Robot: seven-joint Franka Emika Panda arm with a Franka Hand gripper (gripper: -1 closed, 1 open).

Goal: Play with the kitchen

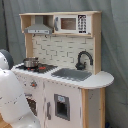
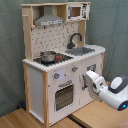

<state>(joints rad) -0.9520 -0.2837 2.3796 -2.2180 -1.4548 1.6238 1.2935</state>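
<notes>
Arm (image 2: 112, 91) reaches toward the kitchen (image 2: 60, 55) front beside the oven door (image 2: 64, 95); claw state cannot be told.

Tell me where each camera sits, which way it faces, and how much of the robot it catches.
First exterior view: off the kitchen's sink end, facing its front; white arm fills the first exterior view's lower left.
Second exterior view: off the stove end, facing its front; the gripper nears the cabinet below the sink.
Both share the pot, faucet and microwave.
</notes>
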